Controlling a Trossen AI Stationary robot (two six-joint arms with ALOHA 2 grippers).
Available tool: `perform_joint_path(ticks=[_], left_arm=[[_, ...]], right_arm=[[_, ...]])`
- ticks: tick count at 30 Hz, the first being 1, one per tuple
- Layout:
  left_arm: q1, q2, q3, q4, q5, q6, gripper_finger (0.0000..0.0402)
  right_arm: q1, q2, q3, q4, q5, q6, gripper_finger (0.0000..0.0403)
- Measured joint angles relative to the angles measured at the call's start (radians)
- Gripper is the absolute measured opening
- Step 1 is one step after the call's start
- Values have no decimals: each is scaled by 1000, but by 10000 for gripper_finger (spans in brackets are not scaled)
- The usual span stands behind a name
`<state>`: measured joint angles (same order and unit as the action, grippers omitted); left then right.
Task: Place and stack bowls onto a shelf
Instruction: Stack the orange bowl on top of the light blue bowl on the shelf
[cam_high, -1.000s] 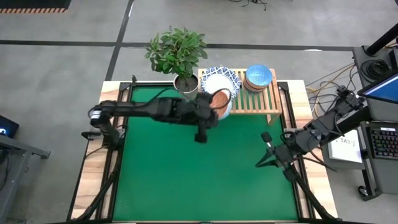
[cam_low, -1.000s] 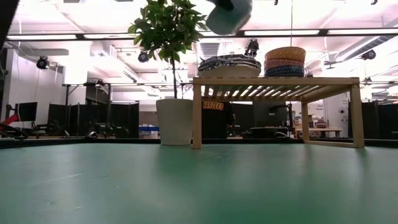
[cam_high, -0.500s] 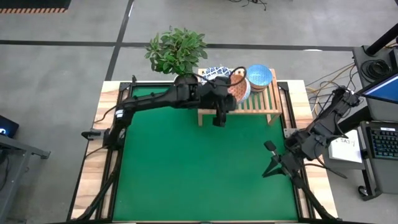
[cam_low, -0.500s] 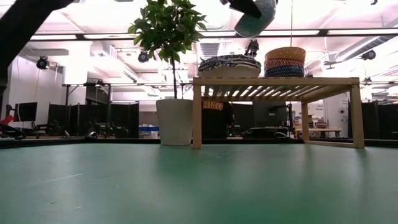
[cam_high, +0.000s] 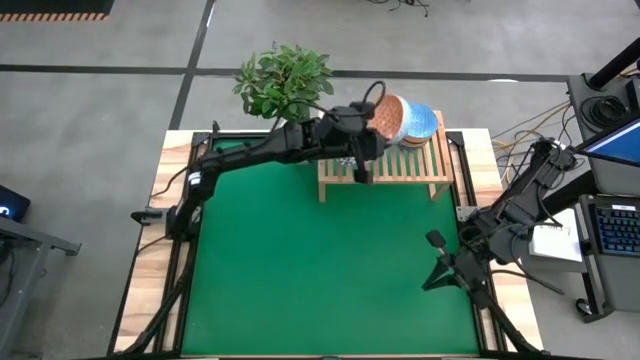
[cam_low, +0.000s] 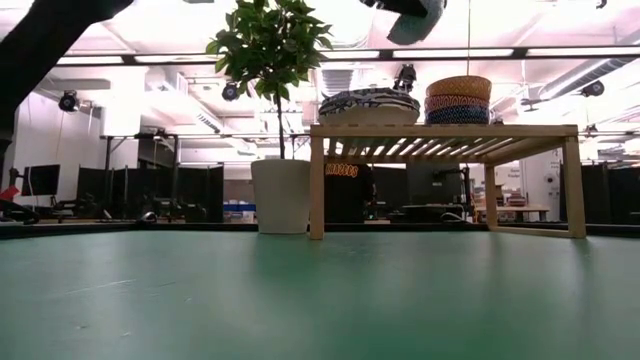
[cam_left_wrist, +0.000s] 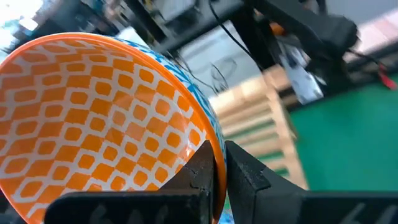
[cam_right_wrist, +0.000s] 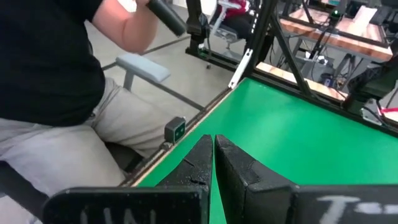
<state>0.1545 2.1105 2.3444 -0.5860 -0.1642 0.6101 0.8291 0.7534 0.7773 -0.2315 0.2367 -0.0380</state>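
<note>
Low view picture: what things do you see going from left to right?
Plant in a white pot → big patterned bowls on the wooden shelf → stack of small bowls.

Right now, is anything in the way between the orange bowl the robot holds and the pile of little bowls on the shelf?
Nothing visible blocks it. The orange-patterned round bowl hangs tilted, beside the stack of small bowls on the pale wooden slatted shelf.

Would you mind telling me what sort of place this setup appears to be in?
Probably a robotics lab: an open hall with ceiling strip lights, dark partition screens and workbenches beyond the table, and a person seated beside it.
</note>
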Motion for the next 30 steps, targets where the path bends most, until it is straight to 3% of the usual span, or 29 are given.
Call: perform_joint_path(ticks=[11, 30], left_arm=[[53, 40, -2, 292, 69, -23, 6], [85, 154, -2, 393, 71, -27, 10]], right_arm=[[0, 2, 0, 29, 0, -5, 9], [0, 3, 0, 28, 1, -27, 9]])
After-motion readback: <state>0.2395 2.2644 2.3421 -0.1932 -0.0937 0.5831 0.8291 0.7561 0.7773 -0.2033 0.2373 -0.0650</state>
